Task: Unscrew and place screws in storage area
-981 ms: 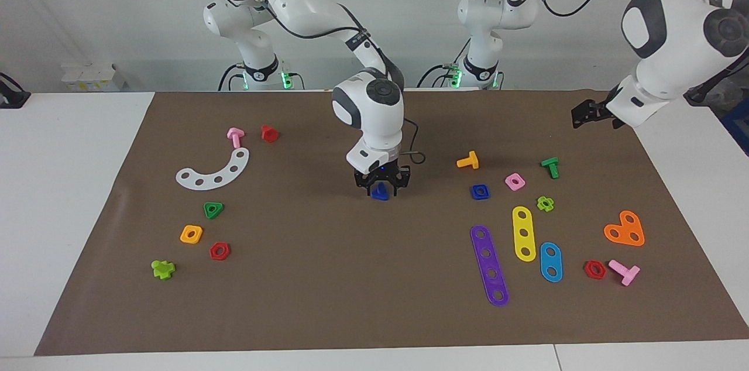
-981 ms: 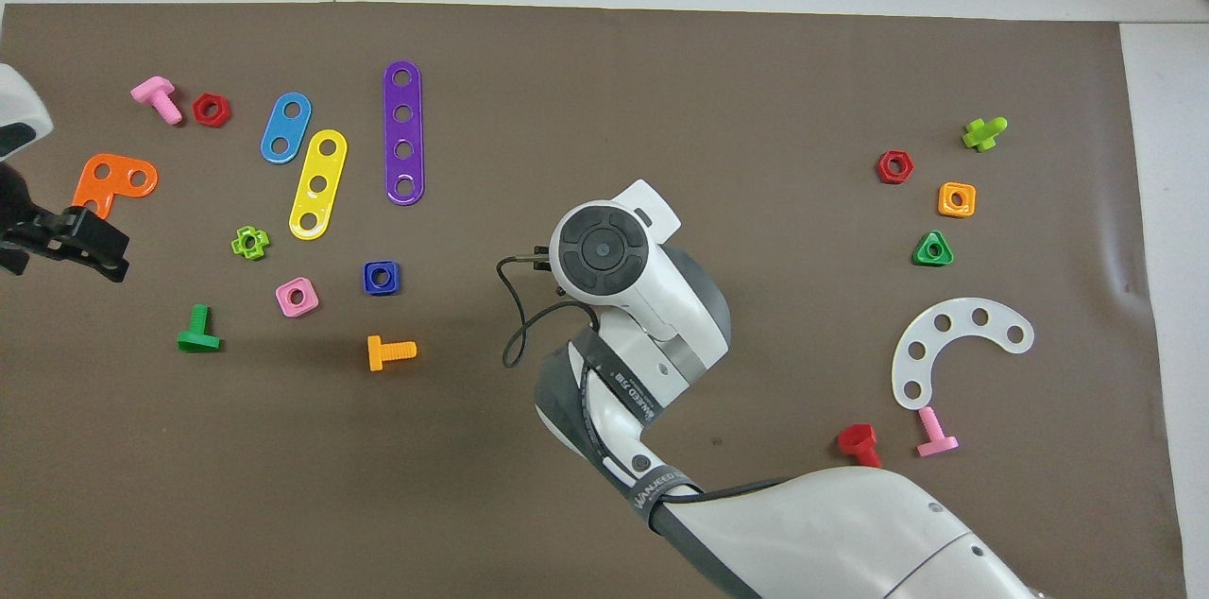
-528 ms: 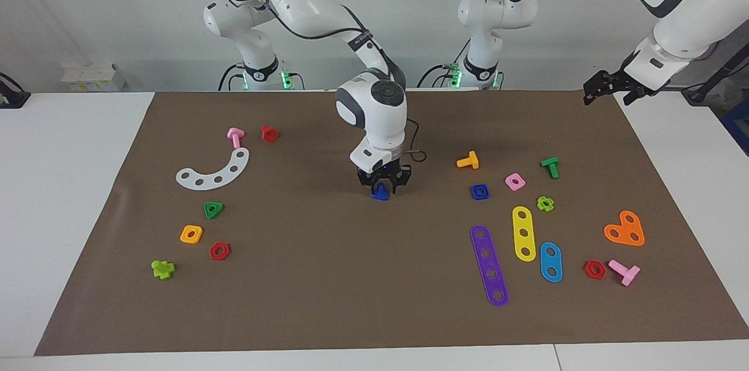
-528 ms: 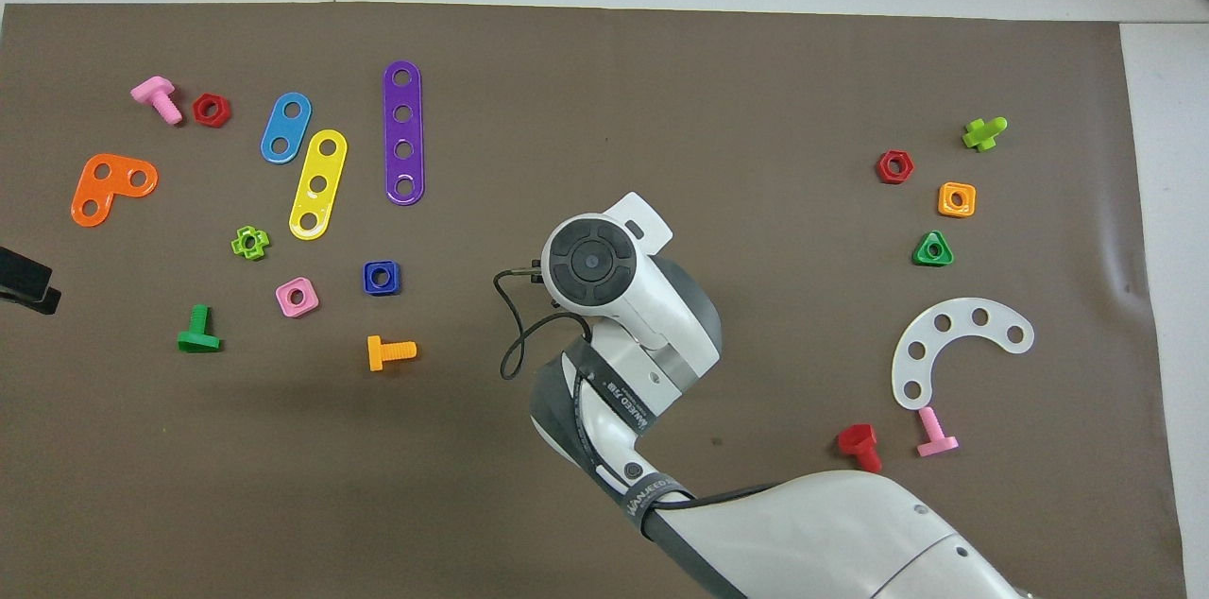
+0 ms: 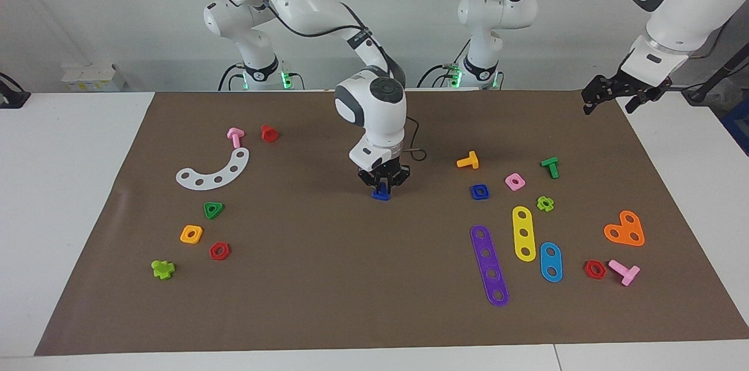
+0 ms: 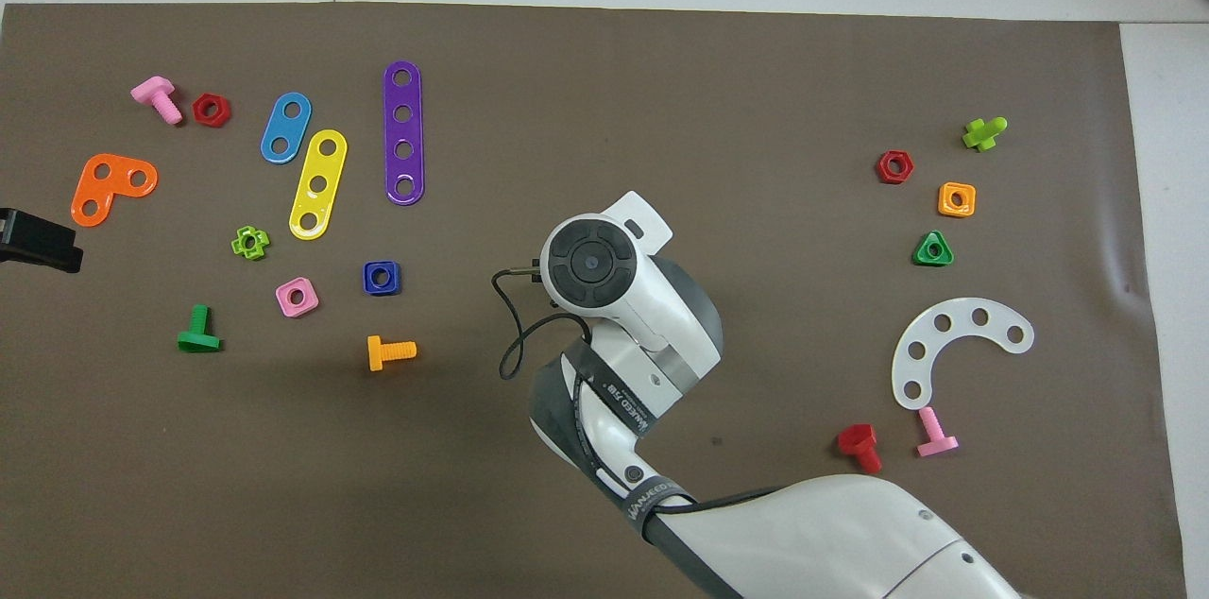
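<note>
Right gripper (image 5: 382,180) clamped round dark-blue screw (image 5: 381,193) — mid-mat (image 5: 327,277).

White table (image 5: 70,184), brown paper mat (image 5: 327,277), scattered toy pieces

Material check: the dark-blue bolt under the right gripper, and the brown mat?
Dark-blue toy bolt: looks like moulded plastic, judging by its saturated uniform colour and chunky angular head. It stands head down on the mat, with the right gripper closed on its stem. Brown mat: probably paper, matte, with slight wrinkles.
</note>
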Robot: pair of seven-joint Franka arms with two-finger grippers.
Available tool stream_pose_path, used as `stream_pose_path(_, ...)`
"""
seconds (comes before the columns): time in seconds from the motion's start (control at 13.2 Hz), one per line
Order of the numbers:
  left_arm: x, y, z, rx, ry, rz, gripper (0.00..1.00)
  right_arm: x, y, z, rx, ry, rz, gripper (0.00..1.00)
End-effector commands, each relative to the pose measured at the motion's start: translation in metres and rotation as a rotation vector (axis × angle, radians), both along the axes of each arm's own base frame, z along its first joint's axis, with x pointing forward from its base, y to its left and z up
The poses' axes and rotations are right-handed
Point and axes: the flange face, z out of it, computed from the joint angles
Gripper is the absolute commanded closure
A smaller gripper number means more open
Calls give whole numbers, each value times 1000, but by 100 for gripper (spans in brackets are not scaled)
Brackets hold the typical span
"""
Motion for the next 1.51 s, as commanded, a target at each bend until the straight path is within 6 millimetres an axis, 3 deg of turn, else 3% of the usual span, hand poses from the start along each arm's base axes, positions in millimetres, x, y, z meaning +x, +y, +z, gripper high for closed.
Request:
stream_pose_path(0.0,-5,-4,3,-63,-52,8,0,-6,-6,5,-26,3,-23,100)
stream_pose_path(0.15,-5,-4,6,-82,-63,14,0,-6,-16,16,-22,-5,-30,100)
stream_pose_path(0.23,-6,-4,9,-83,-67,12,0,-3,-36,20,-18,-12,-49,100)
stream_pose_path(0.38,-7,-6,11,-83,-69,9,0,3,-83,33,-9,-30,-97,100)
stream_pose_path(0.53,-9,-5,12,-84,-70,12,0,23,-146,34,-9,-42,-130,100)
stream_pose_path(0.91,-10,-7,11,-85,-61,9,0,60,-259,28,-24,-26,-203,100)
stream_pose_path(1.28,-11,-7,13,-86,-66,9,0,65,-310,20,-30,-3,-261,100)
stream_pose_path(1.43,-10,-7,13,-85,-70,9,0,60,-321,15,-35,12,-259,100)
